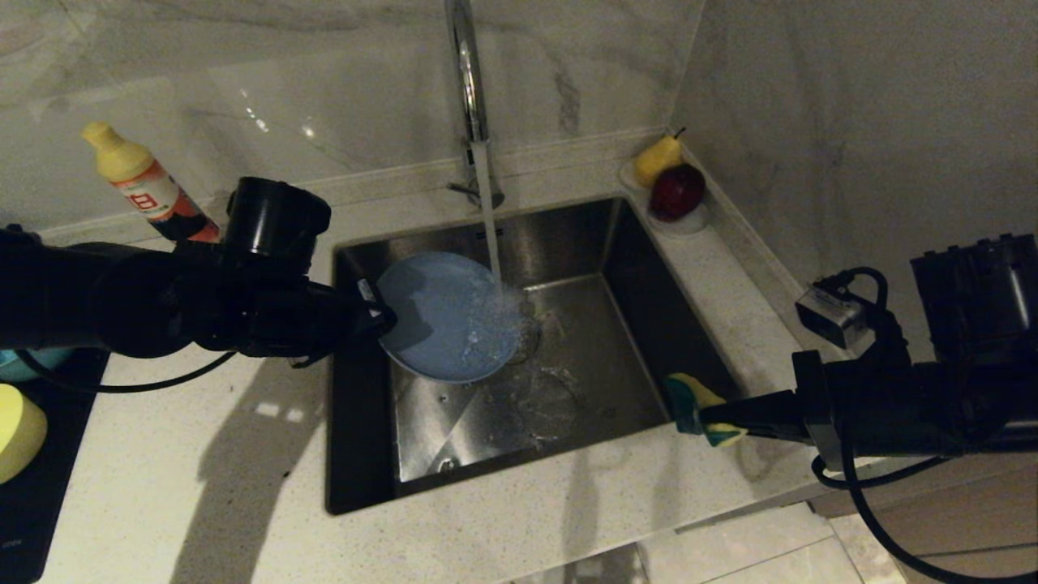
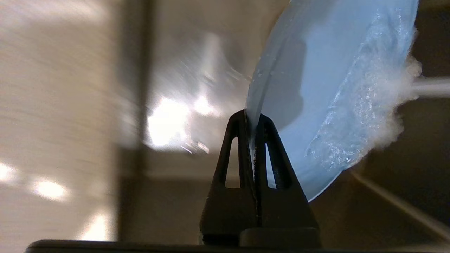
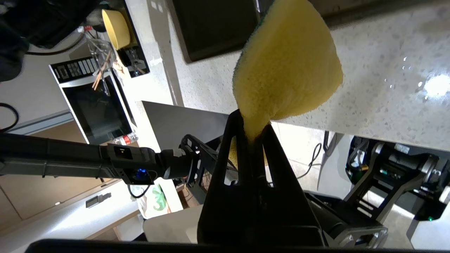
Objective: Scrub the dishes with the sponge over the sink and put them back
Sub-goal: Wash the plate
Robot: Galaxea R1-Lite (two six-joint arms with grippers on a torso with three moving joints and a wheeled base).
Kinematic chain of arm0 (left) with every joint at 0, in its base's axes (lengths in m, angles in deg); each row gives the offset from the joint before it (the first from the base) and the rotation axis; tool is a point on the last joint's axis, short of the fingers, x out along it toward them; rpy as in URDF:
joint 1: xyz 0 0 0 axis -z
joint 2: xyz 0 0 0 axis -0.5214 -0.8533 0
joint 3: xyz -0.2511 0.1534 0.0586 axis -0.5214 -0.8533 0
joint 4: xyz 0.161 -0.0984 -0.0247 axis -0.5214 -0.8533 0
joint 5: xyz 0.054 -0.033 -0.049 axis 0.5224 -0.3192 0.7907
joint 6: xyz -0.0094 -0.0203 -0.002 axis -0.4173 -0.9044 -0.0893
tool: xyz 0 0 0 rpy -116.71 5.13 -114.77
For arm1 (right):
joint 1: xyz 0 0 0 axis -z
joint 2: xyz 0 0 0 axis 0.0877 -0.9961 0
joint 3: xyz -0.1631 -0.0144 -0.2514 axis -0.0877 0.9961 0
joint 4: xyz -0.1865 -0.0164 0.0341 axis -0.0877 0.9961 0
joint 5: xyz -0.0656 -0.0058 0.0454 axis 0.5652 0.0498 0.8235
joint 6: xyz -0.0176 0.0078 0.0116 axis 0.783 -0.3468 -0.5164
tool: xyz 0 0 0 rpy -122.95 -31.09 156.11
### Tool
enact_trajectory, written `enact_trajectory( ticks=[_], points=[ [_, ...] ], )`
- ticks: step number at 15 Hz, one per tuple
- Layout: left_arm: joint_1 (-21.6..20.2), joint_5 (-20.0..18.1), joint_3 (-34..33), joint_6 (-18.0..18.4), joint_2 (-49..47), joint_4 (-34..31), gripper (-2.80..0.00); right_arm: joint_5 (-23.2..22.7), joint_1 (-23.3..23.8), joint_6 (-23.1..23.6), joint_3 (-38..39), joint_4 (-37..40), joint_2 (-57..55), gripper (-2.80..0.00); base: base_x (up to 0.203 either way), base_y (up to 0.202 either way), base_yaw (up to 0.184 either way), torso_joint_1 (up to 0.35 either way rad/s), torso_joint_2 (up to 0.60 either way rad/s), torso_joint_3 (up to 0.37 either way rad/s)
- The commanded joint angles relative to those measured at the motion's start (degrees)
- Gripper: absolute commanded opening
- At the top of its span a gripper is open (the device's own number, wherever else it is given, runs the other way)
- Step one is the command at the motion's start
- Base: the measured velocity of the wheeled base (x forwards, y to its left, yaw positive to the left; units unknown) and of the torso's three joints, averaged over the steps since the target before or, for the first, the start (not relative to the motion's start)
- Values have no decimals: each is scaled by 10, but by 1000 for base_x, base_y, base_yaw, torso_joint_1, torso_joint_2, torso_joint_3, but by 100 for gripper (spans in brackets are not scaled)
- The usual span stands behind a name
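My left gripper (image 1: 381,312) (image 2: 252,117) is shut on the rim of the pale blue-grey plate (image 1: 446,316) (image 2: 330,88), holding it tilted over the steel sink (image 1: 616,357). Water from the chrome tap (image 1: 470,89) runs onto the plate's right side and foams there. My right gripper (image 1: 709,418) (image 3: 254,124) is shut on the sponge (image 1: 693,401) (image 3: 286,63), yellow with a green pad, held at the sink's right rim, apart from the plate. A yellow bowl (image 1: 18,430) (image 3: 116,28) and the edge of a teal bowl (image 1: 28,363) sit at the far left on the black cooktop.
An orange-labelled bottle with a yellow cap (image 1: 146,182) stands behind my left arm. A small dish holding a yellow pear (image 1: 657,158) and a dark red fruit (image 1: 677,191) sits at the sink's back right corner. Speckled countertop (image 1: 568,495) surrounds the sink.
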Motion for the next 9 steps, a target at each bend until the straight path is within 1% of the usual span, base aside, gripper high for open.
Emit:
enact_trajectory(
  ticks=[1, 4, 5, 6, 8, 9],
  points=[
    [-5, 62, -2, 28, 33, 4, -280, -2, 0, -2, 4, 0, 2, -280, 0, 0, 0, 0, 0, 0],
    [-7, 116, -3, 84, 68, 19, -280, -1, 0, -2, 11, 0, 3, -280, 0, 0, 0, 0, 0, 0],
    [-9, 138, -8, 113, 77, 59, -280, -1, 0, -2, 13, 1, 3, -280, 0, 0, 0, 0, 0, 0],
    [-14, 158, -19, 153, 86, 97, -280, -1, 0, -1, 17, 0, 4, -280, 0, 0, 0, 0, 0, 0],
    [-23, 182, -45, 213, 104, 164, -280, -1, 0, -1, 18, 0, 6, -280, 0, 0, 0, 0, 0, 0],
    [-28, 185, -64, 235, 115, 204, -280, -1, 0, -2, 13, 0, 9, -280, 0, 0, 0, 0, 0, 0]
  ],
)
